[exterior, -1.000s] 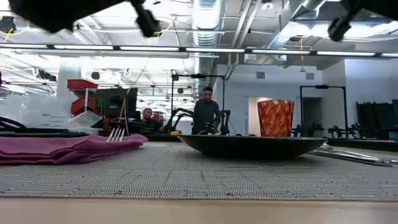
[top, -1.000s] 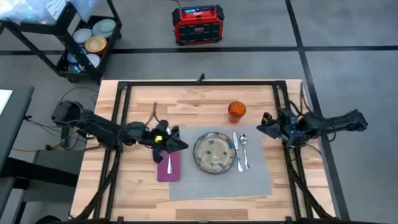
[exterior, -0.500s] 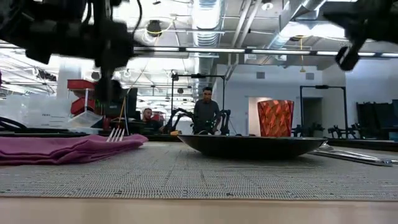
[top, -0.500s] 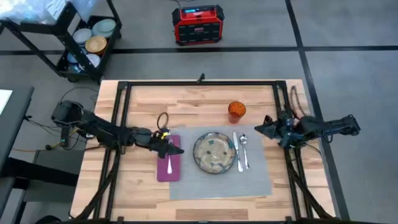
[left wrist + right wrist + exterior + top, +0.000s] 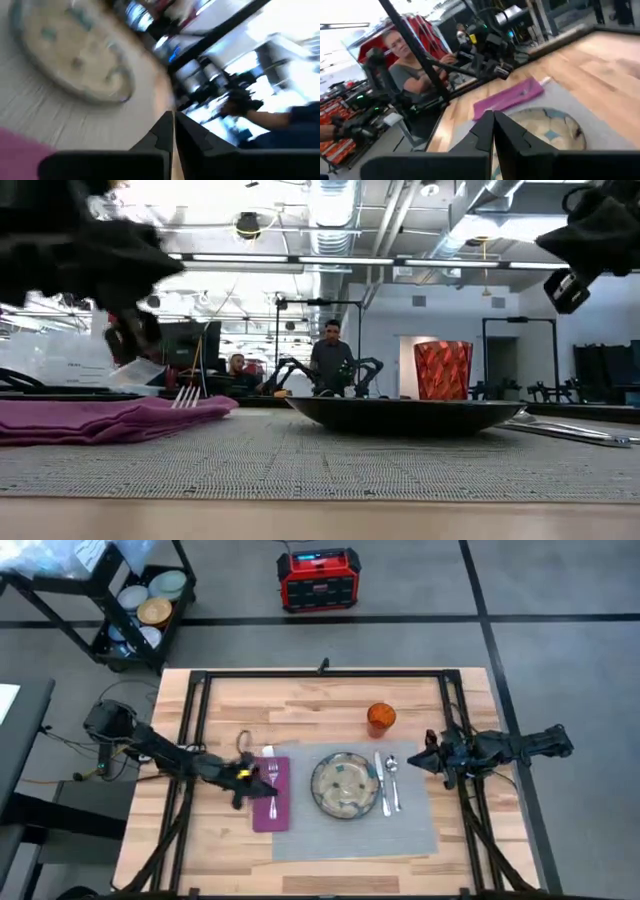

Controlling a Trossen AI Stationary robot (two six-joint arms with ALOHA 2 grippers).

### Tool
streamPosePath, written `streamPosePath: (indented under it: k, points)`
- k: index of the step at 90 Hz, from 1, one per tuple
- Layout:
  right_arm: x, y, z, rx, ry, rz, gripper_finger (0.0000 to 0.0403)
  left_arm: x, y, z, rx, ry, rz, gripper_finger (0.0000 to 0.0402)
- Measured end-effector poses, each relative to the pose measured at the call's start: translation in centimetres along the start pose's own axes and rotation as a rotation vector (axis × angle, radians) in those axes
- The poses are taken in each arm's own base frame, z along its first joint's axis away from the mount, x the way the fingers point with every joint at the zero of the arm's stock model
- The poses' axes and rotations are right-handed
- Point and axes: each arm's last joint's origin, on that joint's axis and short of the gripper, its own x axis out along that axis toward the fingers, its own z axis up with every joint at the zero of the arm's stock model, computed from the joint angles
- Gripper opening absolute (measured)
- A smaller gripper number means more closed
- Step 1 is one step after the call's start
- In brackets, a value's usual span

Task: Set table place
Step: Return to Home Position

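Note:
A grey placemat lies on the wooden table. On it rest a green-brown plate, a knife and a spoon. A magenta napkin lies at the mat's left edge, with a silver fork flat on top. The orange cup stands behind the mat. My left gripper hangs shut in the air just left of the fork, holding nothing. My right gripper hovers shut over the mat's far right corner.
A black rail frame edges the table. A red box and a cart with bowls stand on the floor behind. People sit in the room beyond. Bare wood shows left of the napkin.
My left gripper has drawn back from over the napkin's plate side toward the table's left edge, turning as it went. The fork stays flat on the napkin. My right gripper has sunk a little and edged toward the mat.

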Motion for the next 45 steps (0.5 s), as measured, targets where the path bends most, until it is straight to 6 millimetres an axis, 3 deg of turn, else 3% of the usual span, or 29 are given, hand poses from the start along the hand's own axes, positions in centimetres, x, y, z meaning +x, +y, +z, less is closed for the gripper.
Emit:
streamPosePath:
  k: [28, 45]
  points:
    - [-0.3, 0.9, 1.5, -0.103, -0.057, 0.137, 0.0000, -0.2, -1.1, 0.4, 0.153, -0.021, -0.120, 0.0000]
    - [-1.4, 2.0, 4.4, -0.217, -0.105, 0.194, 0.0000, -0.4, -1.6, 0.6, 0.200, 0.013, -0.206, 0.0000]
